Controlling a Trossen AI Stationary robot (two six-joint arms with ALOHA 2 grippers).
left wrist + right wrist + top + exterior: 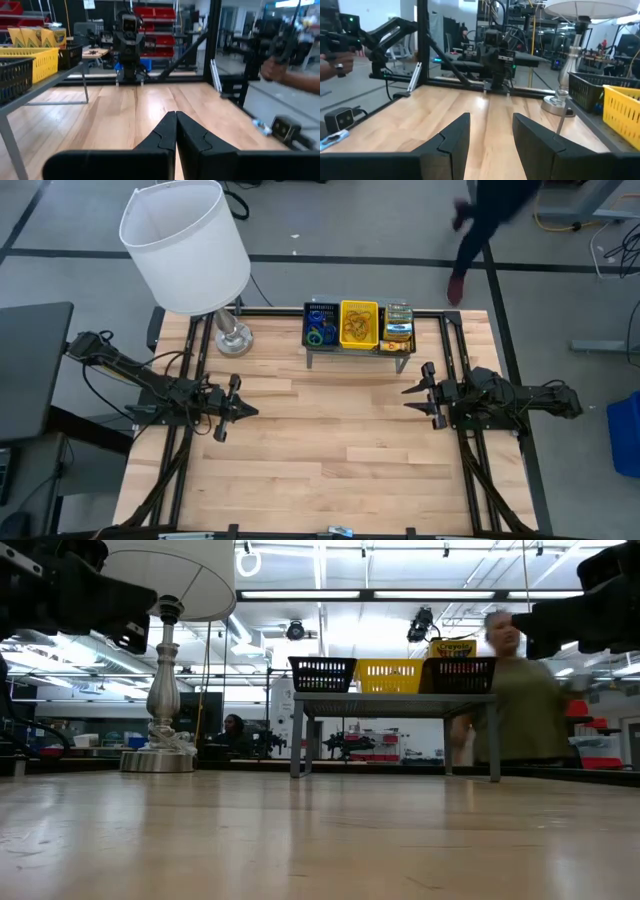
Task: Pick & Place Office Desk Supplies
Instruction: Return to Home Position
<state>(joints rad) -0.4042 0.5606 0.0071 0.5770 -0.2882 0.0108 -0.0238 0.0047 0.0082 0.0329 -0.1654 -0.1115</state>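
High view, left to right: the white-shaded lamp (186,244) stands at the table's far left corner, out of both arms' reach lines. Nearer the middle, the left gripper (246,410) hovers over bare table (320,470), holding nothing. Its fingers (165,135) are pressed together in the left wrist view.

At the far edge, the grey shelf (355,351) carries all three trays side by side:
- a black mesh tray (322,675) with blue and green loops (320,330)
- a yellow tray (390,677) of thin bands
- a second black tray (458,675) with crayon boxes (399,330) standing in it

The right gripper (410,398) faces the left one across the table. It too is empty, with its fingers (455,137) spread apart. Both sit well apart from the shelf – a sensible parking pose, I judge, since nothing loose lies on the wood and the stowing looks complete. A person (480,215) walks beyond the table.
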